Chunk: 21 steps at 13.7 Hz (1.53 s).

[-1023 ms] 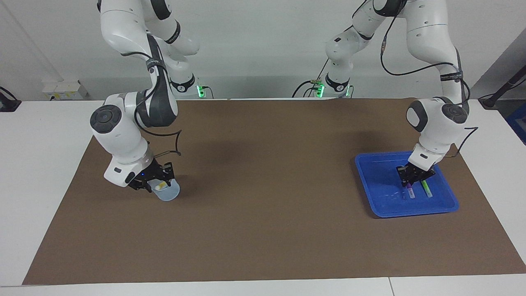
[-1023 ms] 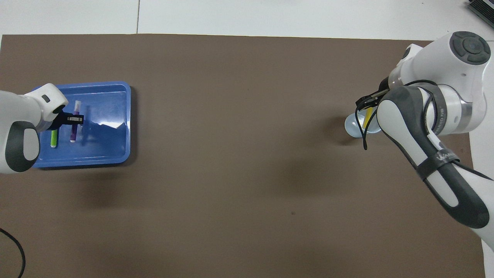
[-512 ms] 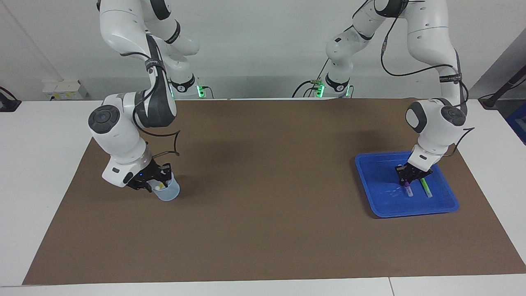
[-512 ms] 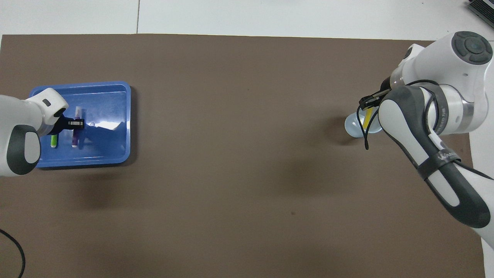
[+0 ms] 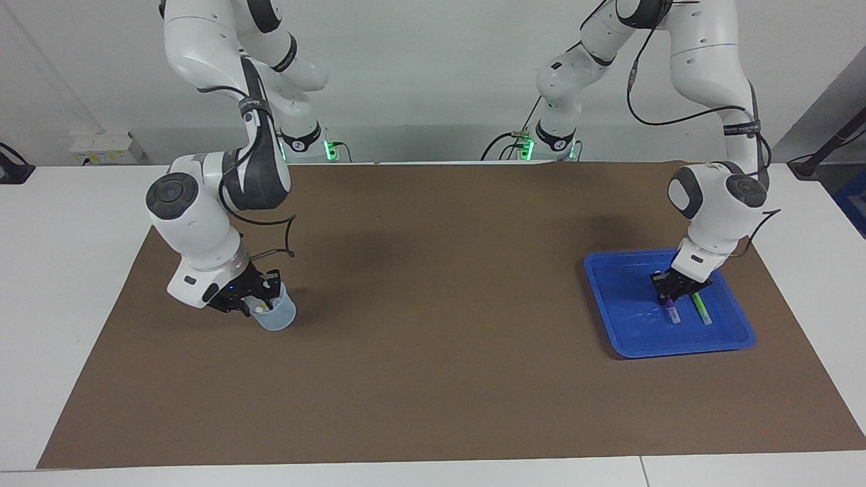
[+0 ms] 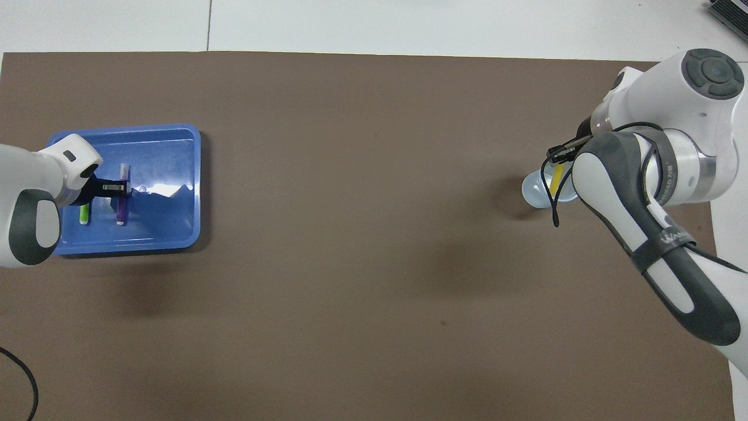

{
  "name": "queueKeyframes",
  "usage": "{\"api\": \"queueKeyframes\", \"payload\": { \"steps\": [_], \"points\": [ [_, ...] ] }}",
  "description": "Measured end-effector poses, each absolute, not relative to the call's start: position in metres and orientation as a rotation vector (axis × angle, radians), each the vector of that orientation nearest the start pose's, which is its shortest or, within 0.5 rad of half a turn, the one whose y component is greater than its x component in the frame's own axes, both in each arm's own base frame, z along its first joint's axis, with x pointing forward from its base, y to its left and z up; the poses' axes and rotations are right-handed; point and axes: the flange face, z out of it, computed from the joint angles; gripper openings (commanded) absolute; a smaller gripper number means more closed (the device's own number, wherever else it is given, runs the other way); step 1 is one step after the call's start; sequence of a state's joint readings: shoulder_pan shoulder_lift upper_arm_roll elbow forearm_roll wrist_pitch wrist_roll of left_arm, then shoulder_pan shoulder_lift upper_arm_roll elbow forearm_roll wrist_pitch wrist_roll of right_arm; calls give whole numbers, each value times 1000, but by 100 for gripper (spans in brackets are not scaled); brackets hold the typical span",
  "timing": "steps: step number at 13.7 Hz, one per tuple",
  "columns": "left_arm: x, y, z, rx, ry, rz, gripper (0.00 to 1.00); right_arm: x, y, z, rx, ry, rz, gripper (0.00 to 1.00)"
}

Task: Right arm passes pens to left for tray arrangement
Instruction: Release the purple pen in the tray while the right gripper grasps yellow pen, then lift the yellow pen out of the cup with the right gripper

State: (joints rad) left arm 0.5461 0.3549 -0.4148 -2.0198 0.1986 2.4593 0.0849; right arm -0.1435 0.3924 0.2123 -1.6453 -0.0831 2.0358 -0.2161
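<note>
On brown mat (image 5: 433, 379), toward the left arm's end: blue tray (image 5: 609, 304) (image 6: 175, 175), flat on the mat. Down inside it, left gripper (image 5: 673, 292) (image 6: 114, 187), low over the middle of the purple pen (image 5: 672, 312) (image 6: 121, 207). Partly open and opening; cannot tell whether touching the pen. Just beside the purple pen, closer to the left arm's end, green pen (image 5: 701, 310) (image 6: 84, 214). Both lying on the tray floor, roughly parallel, apart.

Toward the right arm's end: small translucent cup (image 5: 277, 316) (image 6: 533, 193), upright on the mat. Right gripper (image 5: 257, 301) (image 6: 561, 155) down at the cup's mouth, pointing straight down. Yellow pen (image 5: 260, 308) (image 6: 558, 178) in the cup, leaning, directly under the claw. Cannot tell if pinched or free; the claw is about half open, cannot tell whether moving.
</note>
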Motion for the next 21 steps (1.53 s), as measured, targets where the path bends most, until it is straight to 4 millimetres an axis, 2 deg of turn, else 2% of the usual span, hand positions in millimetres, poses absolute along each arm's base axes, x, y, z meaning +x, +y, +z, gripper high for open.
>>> {"api": "queueKeyframes", "payload": {
  "steps": [1, 5, 7, 8, 12, 14, 17, 21],
  "points": [
    [604, 89, 298, -3127, 109, -181, 99, 664, 26, 392, -3099, -478, -12, 36],
    [602, 87, 297, -3129, 115, -165, 100, 664, 26, 391, -3099, -478, -11, 24],
    [605, 86, 302, -3127, 119, -182, 100, 664, 26, 391, -3099, -478, -11, 19],
    [609, 85, 307, -3124, 122, -200, 100, 664, 26, 391, -3099, -477, -11, 14],
    [624, 78, 337, -3104, 143, -303, 100, 664, 25, 392, -3100, -476, -13, 13],
    [629, 65, 349, -3093, 176, -346, 100, 665, 24, 396, -3101, -474, -22, 13],
    [631, 46, 353, -3089, 223, -357, 100, 666, 23, 424, -3109, -469, -48, 13],
    [632, 41, 357, -3085, 234, -371, 100, 656, 25, 475, -3130, -439, -127, 13]
  ]
}}
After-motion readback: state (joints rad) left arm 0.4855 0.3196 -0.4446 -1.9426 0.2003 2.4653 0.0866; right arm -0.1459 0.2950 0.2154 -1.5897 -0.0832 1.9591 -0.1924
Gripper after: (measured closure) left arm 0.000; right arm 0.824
